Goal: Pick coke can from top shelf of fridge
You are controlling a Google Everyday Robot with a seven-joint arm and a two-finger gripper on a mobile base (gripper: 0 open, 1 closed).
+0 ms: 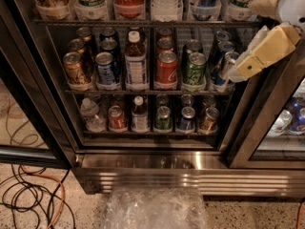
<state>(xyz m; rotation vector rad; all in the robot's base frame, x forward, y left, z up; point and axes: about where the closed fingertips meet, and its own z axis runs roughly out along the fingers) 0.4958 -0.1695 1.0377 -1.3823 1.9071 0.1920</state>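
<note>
While the red aluminium coke can (167, 70) stands upright, long axis vertical, silver lid up, on the grey wire shelf (109, 92) between a pale-labelled bottle (136, 63) and a green can (195, 70), the cream two-finger gripper (249, 36) hangs at upper right, fingers apart, holding nothing.

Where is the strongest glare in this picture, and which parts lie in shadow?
Camera view: the strongest glare lies on the base panel of the fridge. The rear cans on the racks are in shadow. The tool, at the upper right, is brightly lit.
</note>
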